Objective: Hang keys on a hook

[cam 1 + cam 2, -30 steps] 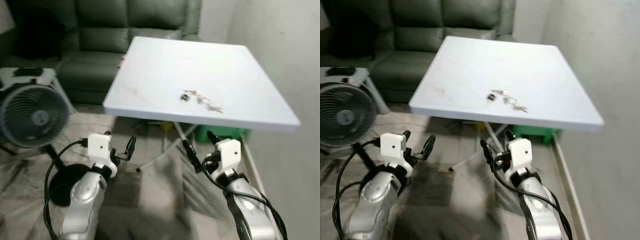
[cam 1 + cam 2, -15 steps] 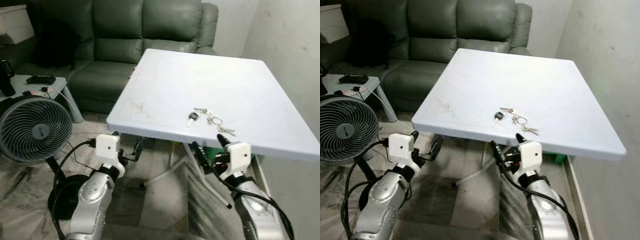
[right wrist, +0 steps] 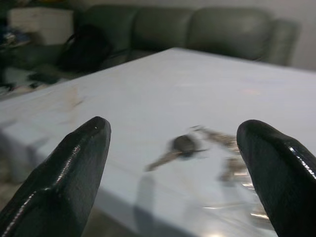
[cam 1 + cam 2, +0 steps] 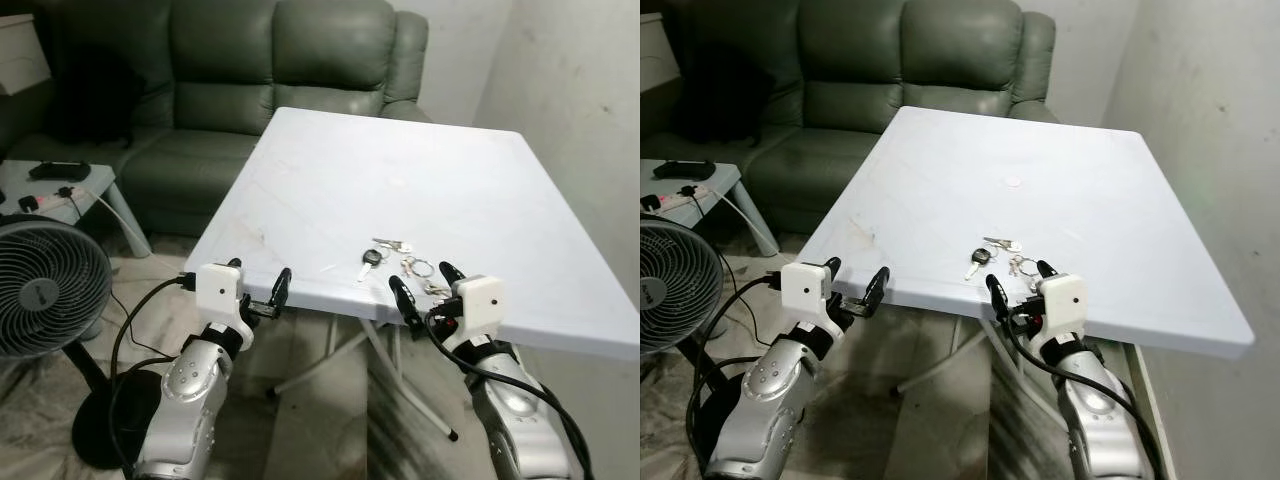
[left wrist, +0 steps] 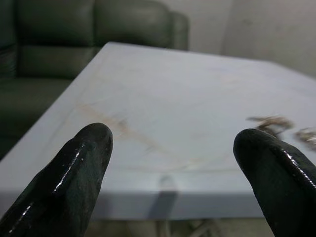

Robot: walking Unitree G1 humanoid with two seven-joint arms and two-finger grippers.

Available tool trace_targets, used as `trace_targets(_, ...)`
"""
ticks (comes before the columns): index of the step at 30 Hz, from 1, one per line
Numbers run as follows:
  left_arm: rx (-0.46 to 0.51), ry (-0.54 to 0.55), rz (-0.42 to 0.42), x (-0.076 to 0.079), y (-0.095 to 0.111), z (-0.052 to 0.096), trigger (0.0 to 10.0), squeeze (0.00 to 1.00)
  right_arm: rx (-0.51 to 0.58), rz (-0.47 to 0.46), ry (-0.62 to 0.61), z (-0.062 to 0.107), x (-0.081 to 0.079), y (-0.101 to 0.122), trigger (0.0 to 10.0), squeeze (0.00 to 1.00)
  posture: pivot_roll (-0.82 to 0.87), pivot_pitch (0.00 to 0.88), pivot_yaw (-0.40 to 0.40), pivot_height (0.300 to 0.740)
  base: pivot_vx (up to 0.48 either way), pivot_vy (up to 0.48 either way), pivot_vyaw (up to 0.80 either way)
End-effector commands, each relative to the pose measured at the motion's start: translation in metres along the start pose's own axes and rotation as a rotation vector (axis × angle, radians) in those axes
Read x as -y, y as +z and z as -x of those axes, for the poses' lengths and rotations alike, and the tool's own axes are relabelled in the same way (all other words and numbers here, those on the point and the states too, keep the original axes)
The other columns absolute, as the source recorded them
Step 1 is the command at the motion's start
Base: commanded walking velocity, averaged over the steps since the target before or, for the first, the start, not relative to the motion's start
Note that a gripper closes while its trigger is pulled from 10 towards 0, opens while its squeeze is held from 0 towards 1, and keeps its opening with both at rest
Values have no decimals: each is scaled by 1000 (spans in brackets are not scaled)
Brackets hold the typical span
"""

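Left eye view puts the white square folding table (image 4: 450, 190) before me, with the bunch of silver keys with one black-headed key (image 4: 400, 265) near its front edge. My right gripper (image 4: 418, 290), spread wide and empty, sits just short of them, keys straight ahead. My left gripper (image 4: 256, 292), also wide and empty, hangs well aside at the edge.

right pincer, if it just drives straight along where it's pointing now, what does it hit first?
Most likely the keys: they lie on the white table just ahead of the open right pincer, roughly between its fingers in the right wrist view. Height over the table edge is unclear, so it may clip that first.
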State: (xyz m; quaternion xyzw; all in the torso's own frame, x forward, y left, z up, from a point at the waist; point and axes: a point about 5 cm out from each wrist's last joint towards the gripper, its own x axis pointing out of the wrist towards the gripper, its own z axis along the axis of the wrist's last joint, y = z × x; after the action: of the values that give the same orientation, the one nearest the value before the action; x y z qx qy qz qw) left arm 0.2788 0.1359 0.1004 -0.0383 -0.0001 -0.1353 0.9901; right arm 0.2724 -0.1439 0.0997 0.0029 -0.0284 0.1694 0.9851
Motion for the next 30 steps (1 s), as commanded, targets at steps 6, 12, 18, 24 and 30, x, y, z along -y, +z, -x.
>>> trace_targets(6, -3, -60, -28, 9, 1, -2, 10000, 0, -32, 18, -47, -4, 10, 0, 10000, 0, -35, 0, -16, 740, 0, 0, 0)
trace_targets(12, -15, -134, -45, 21, -2, 0, 10000, 0, -38, 80, -37, -12, 11, 3, 10000, 0, -40, 0, -17, 740, 0, 0, 0)
trace_targets(18, -19, -186, -56, 31, -4, 6, 10000, 0, -26, 137, -68, -27, 17, 12, 10000, 0, -32, 0, -26, 740, 0, 0, 0)
trace_targets(24, -26, -213, -64, 39, -5, 10, 10000, 0, -63, 183, -99, -39, 25, 13, 10000, 0, -23, 14, -35, 740, 0, 0, 0)
trace_targets(30, -33, -231, -64, 45, -5, 14, 10000, 0, -147, 229, -105, -53, 41, 7, 10000, 0, -13, 51, -51, 740, 0, 0, 0)
